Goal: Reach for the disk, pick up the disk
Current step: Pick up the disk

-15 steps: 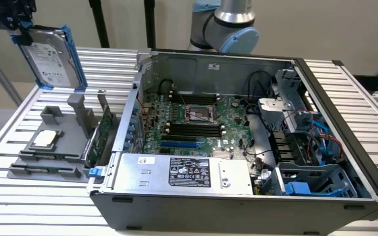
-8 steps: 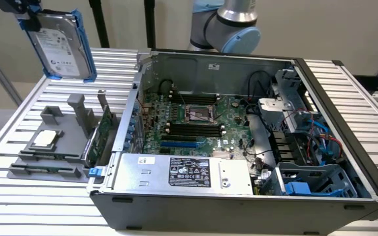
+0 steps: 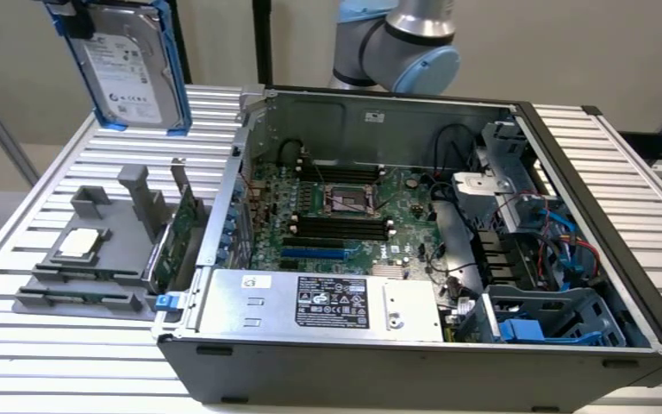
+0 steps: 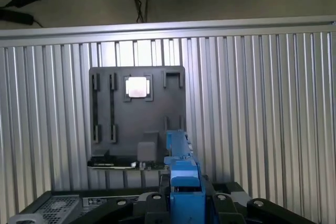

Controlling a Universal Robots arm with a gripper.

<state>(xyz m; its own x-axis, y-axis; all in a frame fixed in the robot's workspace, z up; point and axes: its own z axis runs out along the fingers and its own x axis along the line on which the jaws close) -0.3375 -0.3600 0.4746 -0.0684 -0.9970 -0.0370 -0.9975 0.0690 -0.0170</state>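
Observation:
The disk (image 3: 134,65), a silver-grey hard drive with a white label in a bright blue carrier, hangs upright in the air high above the slatted table at the exterior view's far left. My gripper (image 3: 65,12) grips it from above at the frame's top edge. In the wrist view the blue carrier (image 4: 184,179) appears edge-on, clamped in the black gripper (image 4: 185,205). Far below it lie the grey fixture and the table.
The grey fixture (image 3: 90,259) on the table holds a small square silver chip (image 3: 82,243) and an upright green card (image 3: 176,237). An open computer case (image 3: 607,172) takes up the middle and right, with a silver power supply (image 3: 331,302) at its front. The robot arm (image 3: 406,39) stands behind it.

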